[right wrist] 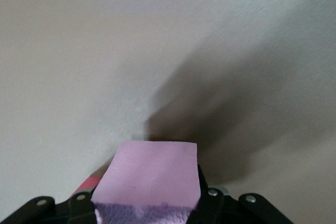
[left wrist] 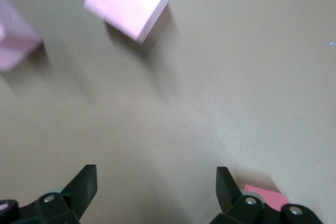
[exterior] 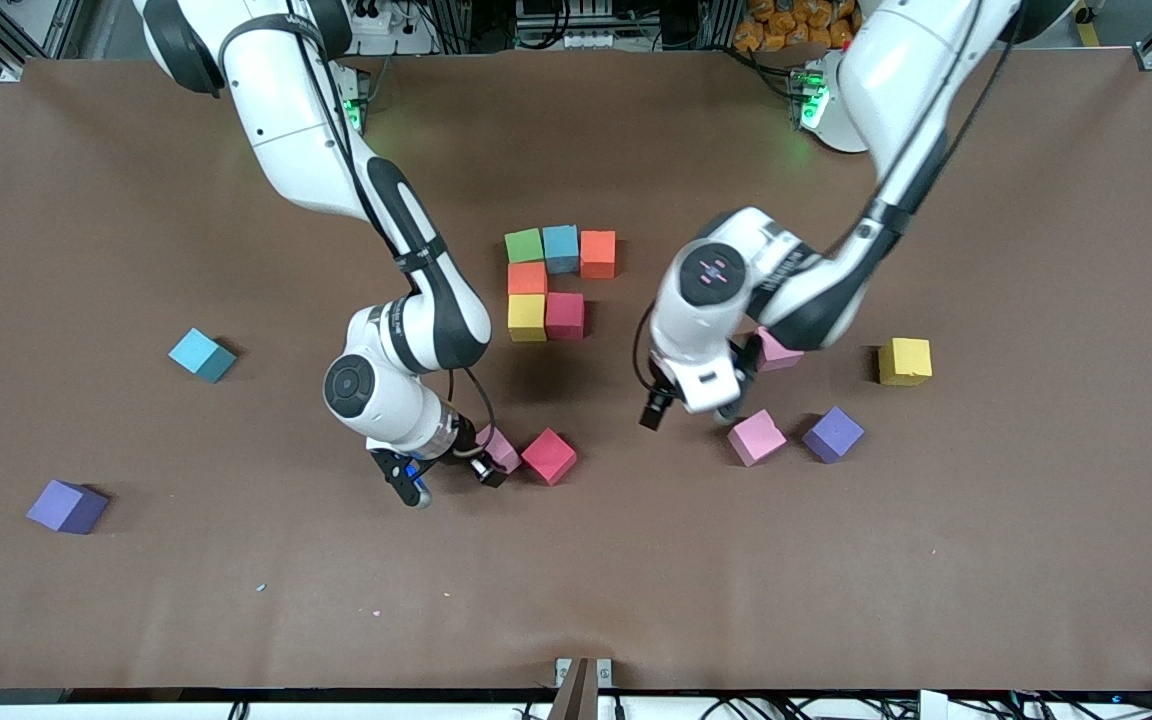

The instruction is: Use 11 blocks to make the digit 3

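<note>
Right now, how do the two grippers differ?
The right gripper has its jaws closed on a pink block, beside the red block; the left gripper is open and holds nothing. It hovers near a pink block. Both point down at the table.

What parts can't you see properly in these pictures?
- Front view: the right hand covers most of a pink block, so its grip can't be made out there.
- Front view: the left arm covers most of another pink block.
- Right wrist view: the held pink block is cut off by the edge.
- Left wrist view: the open left hand hides most of a red block.
</note>
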Controlling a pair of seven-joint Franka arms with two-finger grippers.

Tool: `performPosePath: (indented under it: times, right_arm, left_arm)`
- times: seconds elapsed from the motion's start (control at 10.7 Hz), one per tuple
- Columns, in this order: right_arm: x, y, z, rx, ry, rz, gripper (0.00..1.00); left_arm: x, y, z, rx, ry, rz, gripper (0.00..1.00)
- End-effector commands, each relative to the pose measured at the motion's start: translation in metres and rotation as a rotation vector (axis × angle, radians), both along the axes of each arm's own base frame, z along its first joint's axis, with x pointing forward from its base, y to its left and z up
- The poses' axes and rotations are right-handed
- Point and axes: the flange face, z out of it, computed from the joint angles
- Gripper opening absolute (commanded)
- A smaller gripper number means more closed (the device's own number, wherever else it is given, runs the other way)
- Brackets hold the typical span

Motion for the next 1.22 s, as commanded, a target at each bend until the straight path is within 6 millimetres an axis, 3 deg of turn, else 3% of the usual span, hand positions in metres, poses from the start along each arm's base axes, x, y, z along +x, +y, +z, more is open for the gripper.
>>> performPosePath:
  times: [0.0,0.28,0.56,0.94,1.12]
  right_arm:
    - [-0.019,0.008,0.02,-0.017,-0.037,0.17,0.39]
    - [-0.043,0.017,0.036,-0.117,-0.076,0.444,0.41]
    - [-0.059,0.033,0.044,-0.149,-0.046,0.536,0.41]
    - [-0.096,0.063,0.024,-0.206,-0.039,0.647,0.41]
    - [-0.106,0.063,0.01,-0.214,-0.051,0.654,0.41]
  left_arm:
    - [0.029,0.042,0.002,-0.007,0.036,-0.16,1.0]
    - [0.05,0.08,-0.016,0.013,0.035,-0.379,1.0]
    - [0.059,0.092,-0.033,0.018,0.042,-0.529,1.0]
    - [0.061,0.097,-0.041,0.019,0.046,-0.593,1.0]
    - [0.061,0.097,-0.049,0.016,0.051,-0.604,1.0]
